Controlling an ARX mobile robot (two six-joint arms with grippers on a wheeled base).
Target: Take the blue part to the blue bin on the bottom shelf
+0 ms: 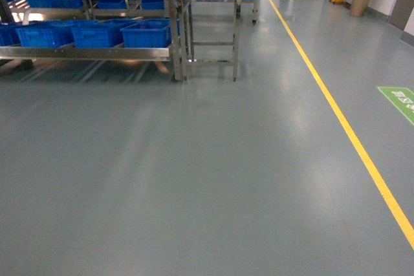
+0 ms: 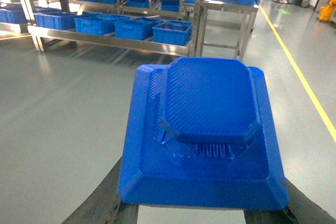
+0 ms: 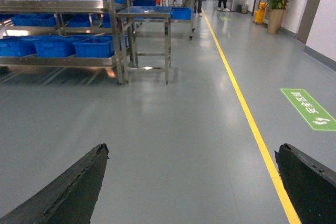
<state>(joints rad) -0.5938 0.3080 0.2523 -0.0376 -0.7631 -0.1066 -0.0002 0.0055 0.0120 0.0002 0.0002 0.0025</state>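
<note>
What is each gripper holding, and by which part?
Left gripper: the blue part, held by its near lower edge. Right gripper: open, holding nothing.

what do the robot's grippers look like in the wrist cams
Only finger ends show. The right gripper has two black fingers that taper to a point, with a rough, matte surface and slightly ragged edges. The left gripper shows only slivers of the same dark, rough-textured fingers at the bottom of its view. No cables, markings or arm links appear, and the head view shows no arm at all.
</note>
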